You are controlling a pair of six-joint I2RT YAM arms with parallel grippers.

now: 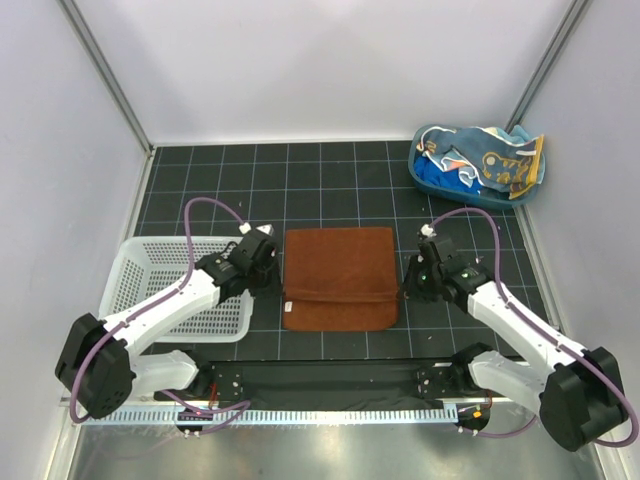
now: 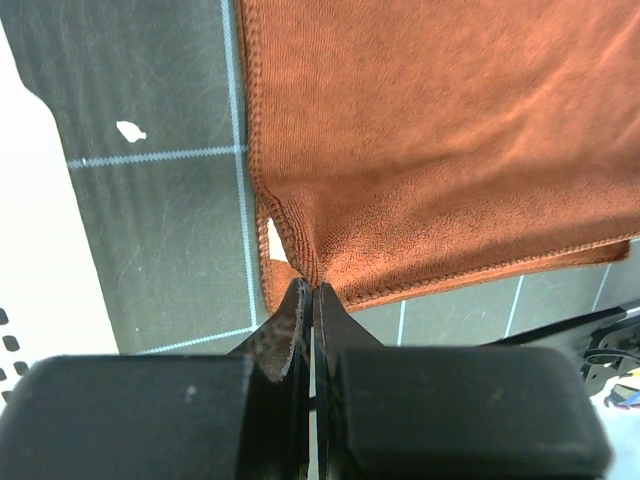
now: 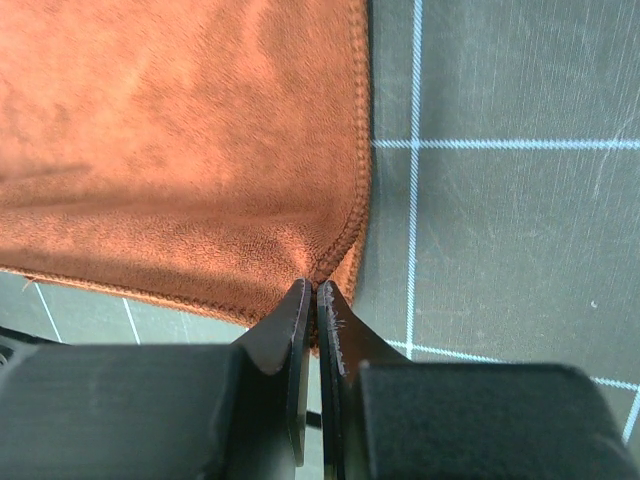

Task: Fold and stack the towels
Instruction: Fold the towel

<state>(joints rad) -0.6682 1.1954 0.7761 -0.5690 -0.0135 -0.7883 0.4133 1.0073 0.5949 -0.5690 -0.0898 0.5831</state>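
A rust-brown towel (image 1: 340, 275) lies on the dark gridded mat in the middle, its far part doubled over into a flap. My left gripper (image 1: 280, 290) is shut on the towel's left edge, and the wrist view shows the cloth (image 2: 440, 150) pinched at the fingertips (image 2: 300, 300). My right gripper (image 1: 403, 290) is shut on the right edge, with the same cloth (image 3: 180, 150) bunched between its fingertips (image 3: 330, 300). More towels (image 1: 490, 160), light blue with orange and yellow spots, lie heaped in the blue tub at the back right.
A white mesh basket (image 1: 140, 270) stands at the left, partly under my left arm. The blue plastic tub (image 1: 430, 175) sits in the back right corner. Grey walls close in the mat on three sides.
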